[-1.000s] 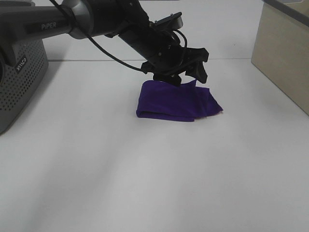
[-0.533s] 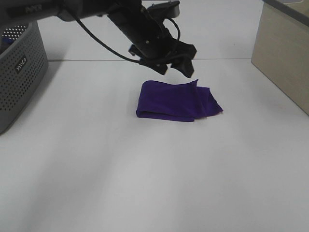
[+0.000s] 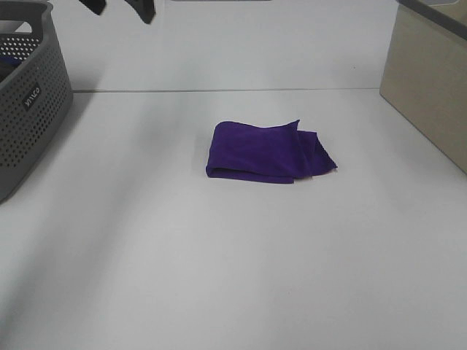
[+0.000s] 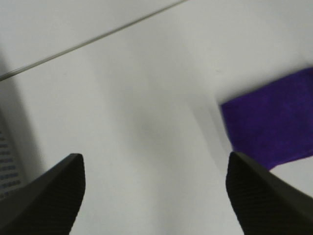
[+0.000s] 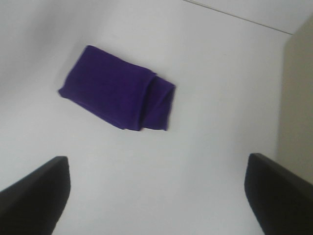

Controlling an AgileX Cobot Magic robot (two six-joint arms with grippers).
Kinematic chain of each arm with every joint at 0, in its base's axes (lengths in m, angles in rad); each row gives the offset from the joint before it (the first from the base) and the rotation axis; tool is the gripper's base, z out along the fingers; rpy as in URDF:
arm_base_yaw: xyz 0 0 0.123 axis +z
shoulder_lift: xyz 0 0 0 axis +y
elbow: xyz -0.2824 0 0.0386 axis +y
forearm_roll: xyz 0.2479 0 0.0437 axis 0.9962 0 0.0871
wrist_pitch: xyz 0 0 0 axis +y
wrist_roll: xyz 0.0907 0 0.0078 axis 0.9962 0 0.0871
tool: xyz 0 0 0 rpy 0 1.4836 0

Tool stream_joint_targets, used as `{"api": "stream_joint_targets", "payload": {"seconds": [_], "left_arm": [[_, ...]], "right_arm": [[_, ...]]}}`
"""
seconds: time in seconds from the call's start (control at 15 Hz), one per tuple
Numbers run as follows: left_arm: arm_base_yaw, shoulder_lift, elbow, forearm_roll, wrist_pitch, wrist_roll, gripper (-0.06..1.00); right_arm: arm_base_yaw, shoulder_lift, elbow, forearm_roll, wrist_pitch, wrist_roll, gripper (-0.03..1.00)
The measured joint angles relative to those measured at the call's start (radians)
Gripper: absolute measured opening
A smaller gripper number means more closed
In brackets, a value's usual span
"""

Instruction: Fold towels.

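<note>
In the exterior high view, the purple towel (image 3: 268, 152) was seen lying folded on the white table (image 3: 233, 277), a little above the centre of the frame, with a looser, uneven flap bunched at its right end. A perforated gray basket (image 3: 29, 95) stood at the left edge, and a beige box (image 3: 427, 80) at the right edge. Only two dark fingertips of the left gripper (image 3: 121, 7) were caught at the upper left; they appeared spread, with nothing between them. The right gripper was not shown here.

In the left wrist view, the left gripper (image 4: 156, 193) was shown spread wide and empty, its fingers at the two lower corners. A large part of the towel (image 4: 271, 129) was caught at the right edge, somewhat blurred. A risk was judged here: the loose flap could spring open and spoil the fold, since nothing pressed it down.

In the right wrist view, the right gripper (image 5: 156, 196) was likewise seen released and holding nothing. The whole towel (image 5: 117, 89) was shown in the upper left, well apart from the fingers, and the overlapping layers at its bunched end were made plainer than elsewhere. The beige box (image 5: 296, 88) filled the right edge; an arm swung wide could be judged to strike it.
</note>
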Motion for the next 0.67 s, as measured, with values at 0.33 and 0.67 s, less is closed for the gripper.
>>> {"api": "stream_joint_targets", "payload": {"seconds": [0.33, 0.67], "left_arm": [[0.241, -0.309, 0.241, 0.016, 0.0, 0.0, 0.73], [0.347, -0.901, 0.858, 0.023, -0.015, 0.021, 0.73]], "right_arm": [[-0.288, -0.003, 0.002, 0.098, -0.002, 0.027, 0.93], [-0.337, -0.375, 0.378, 0.133, -0.009, 0.007, 0.93]]}}
